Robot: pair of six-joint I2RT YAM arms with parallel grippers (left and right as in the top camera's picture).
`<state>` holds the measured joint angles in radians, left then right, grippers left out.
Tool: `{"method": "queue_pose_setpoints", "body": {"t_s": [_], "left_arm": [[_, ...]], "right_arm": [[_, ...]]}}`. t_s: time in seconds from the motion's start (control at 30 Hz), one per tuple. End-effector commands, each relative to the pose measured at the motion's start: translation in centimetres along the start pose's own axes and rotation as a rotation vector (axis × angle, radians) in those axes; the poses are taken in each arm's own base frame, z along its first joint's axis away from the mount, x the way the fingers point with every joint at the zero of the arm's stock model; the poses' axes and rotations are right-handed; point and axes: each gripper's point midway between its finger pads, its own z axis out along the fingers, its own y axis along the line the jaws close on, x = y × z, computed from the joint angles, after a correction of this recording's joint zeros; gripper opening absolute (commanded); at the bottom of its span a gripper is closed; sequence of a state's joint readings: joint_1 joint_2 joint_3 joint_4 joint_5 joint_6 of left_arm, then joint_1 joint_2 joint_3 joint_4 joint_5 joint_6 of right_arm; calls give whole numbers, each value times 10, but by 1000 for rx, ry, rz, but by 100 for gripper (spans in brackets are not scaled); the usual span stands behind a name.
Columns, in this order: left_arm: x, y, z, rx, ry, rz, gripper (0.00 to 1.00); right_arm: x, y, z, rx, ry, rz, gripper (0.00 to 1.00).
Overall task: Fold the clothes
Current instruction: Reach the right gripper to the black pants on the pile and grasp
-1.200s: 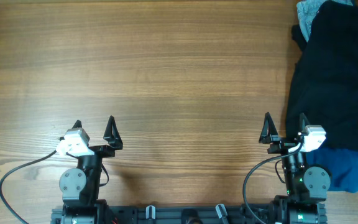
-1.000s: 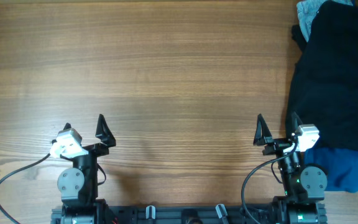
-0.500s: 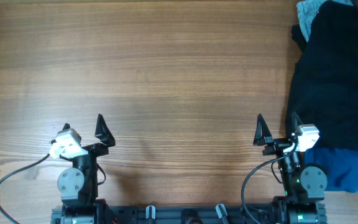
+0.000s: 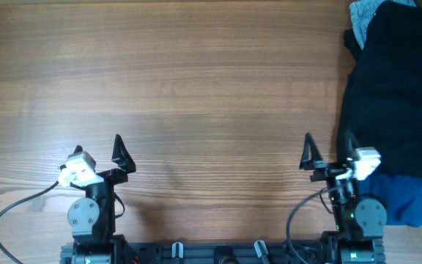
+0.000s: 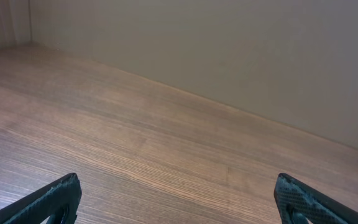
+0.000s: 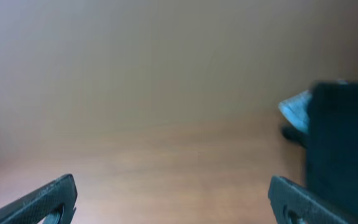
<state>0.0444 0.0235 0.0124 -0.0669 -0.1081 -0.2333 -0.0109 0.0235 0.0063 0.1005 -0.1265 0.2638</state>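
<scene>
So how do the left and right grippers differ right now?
The left gripper sits over bare table, far from any clothing; the right gripper sits beside the black garment. The left's camera sees only table; the right's also sees that garment. Both are open and empty.

Blurred view: the right gripper [image 6: 171, 183] has its fingers [image 6: 48, 196] spread wide over the brown tabletop [image 6: 135, 124]; at right lies a black garment [image 6: 344, 137] with a light-blue piece [image 6: 294, 111] at its left edge
</scene>
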Motion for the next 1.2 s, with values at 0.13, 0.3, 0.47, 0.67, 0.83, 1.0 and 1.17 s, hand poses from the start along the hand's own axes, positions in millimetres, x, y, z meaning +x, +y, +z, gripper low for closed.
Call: {"method": "queue_pose_setpoints", "body": {"t_s": [0.13,0.3,0.47,0.67,0.83,1.0,1.17], "left_arm": [[1,5,1,-22,-3,17,100],[1,5,1,-22,-3,17,100],[1,5,1,-22,-3,17,100],[1,5,1,-22,-3,16,100],[1,5,1,-22,-3,17,100],[1,5,1,-22,-3,16,100],[1,5,1,-22,-3,17,100]], "right_arm": [[-56,-30,-10,-11,-348,1404,100],[19,-31,-2,191,-72,1467,100],[-70,14,-6,-131,-223,785,100],[-135,15,41,38,-151,211,100],[-103,-32,137,343,293,112,100],[-85,-54,195,344,327,-2,100],[-89,-108,244,417,599,-95,100]]}}
